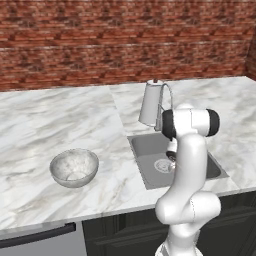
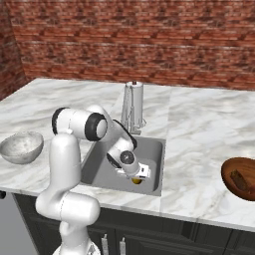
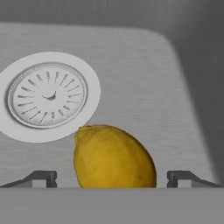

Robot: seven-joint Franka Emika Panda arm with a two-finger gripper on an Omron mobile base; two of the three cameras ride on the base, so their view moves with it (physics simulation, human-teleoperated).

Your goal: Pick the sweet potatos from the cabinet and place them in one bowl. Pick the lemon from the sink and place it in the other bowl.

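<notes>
The yellow lemon (image 3: 113, 157) lies on the floor of the grey sink (image 3: 144, 83), just beside the round white drain (image 3: 48, 96). My gripper (image 3: 113, 177) is open and low in the basin, with the lemon between its two fingertips (image 3: 43, 177), one on each side and apart from the fruit. From the right base view the gripper (image 2: 137, 178) reaches down into the sink (image 2: 152, 152) over the lemon (image 2: 136, 182). The pale marbled bowl (image 1: 74, 167) sits left of the sink. The dark wooden bowl (image 2: 230, 172) stands at the far right with a reddish-brown sweet potato (image 2: 241, 181) inside.
A chrome faucet (image 1: 166, 97) and a white paper-towel roll (image 1: 150, 102) stand behind the sink. A red brick wall (image 1: 125, 40) backs the marble counter (image 1: 60, 120). Dark cabinet fronts (image 2: 164, 234) run below the counter edge.
</notes>
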